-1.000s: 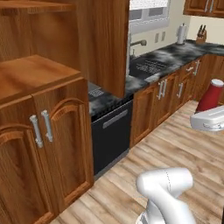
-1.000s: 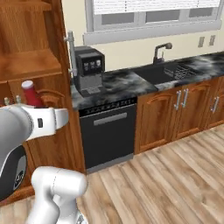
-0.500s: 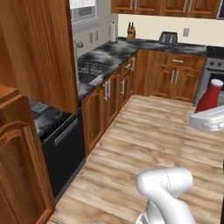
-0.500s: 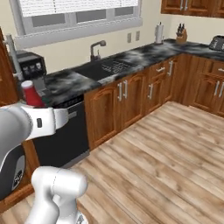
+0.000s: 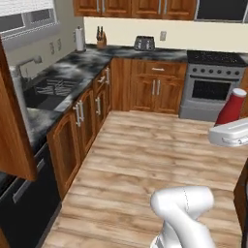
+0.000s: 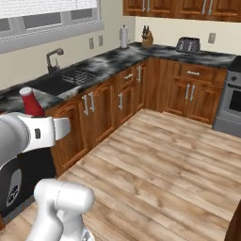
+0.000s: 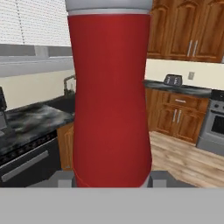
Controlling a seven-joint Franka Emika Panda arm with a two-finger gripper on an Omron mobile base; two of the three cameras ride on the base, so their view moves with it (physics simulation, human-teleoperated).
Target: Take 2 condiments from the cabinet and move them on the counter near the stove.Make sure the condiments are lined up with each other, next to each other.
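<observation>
The red tapered bottle (image 7: pixel 111 96) with its pale cap stands upright between my fingers, and my gripper (image 7: pixel 111 178) is shut on its lower body. In the left base view the red bottle (image 5: pixel 231 107) rises from the white hand at the right edge; in the right base view the bottle (image 6: pixel 32 102) sits above the hand at the left. The stove (image 5: pixel 213 82) stands at the far wall, also seen as the stove (image 6: pixel 230 101) at the right edge. The dark marbled counter (image 5: pixel 92 60) runs along the left and back walls. The tan shaker and the cabinet's shelves are out of view.
A sink (image 5: pixel 48 89) with a faucet is set in the left counter run, a black dishwasher (image 5: pixel 24 208) below it nearby. A toaster (image 5: pixel 144 43), a knife block (image 5: pixel 100 38) and a paper towel roll (image 5: pixel 80 39) stand at the back corner. Wooden floor (image 5: pixel 145 155) lies open ahead.
The whole picture has swung as the base turned: the tall cabinet and dishwasher slid off to the left, and the back counter and stove came into view. The bottle stays in the gripper.
</observation>
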